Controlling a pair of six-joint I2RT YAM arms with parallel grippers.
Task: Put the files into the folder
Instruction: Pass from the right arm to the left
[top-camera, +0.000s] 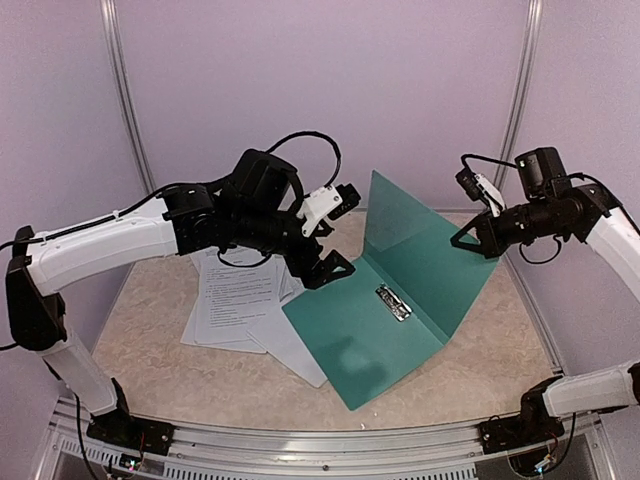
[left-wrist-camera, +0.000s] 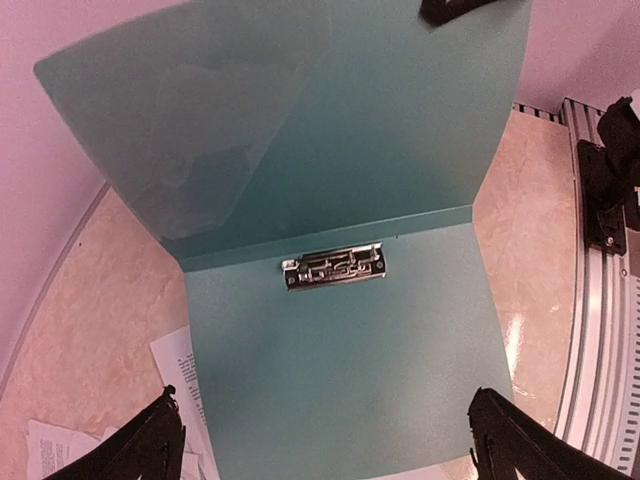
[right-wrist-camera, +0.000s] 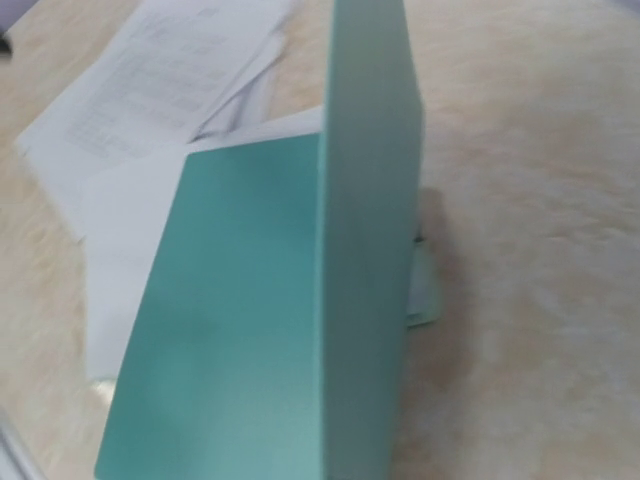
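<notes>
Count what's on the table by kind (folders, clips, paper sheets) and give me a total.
Folder: 1
Metal clip: 1
Paper sheets: at least 3, overlapping, exact number hidden
Total: at least 5

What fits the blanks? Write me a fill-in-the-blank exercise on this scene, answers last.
The right gripper holds up one ___ of the folder.
The left gripper hovers over the folder's flat half with jaws ___.
In the top view, the files lie on the folder's ___ side.
The metal clip holds ___ sheets.
Answers: cover; open; left; no.
</notes>
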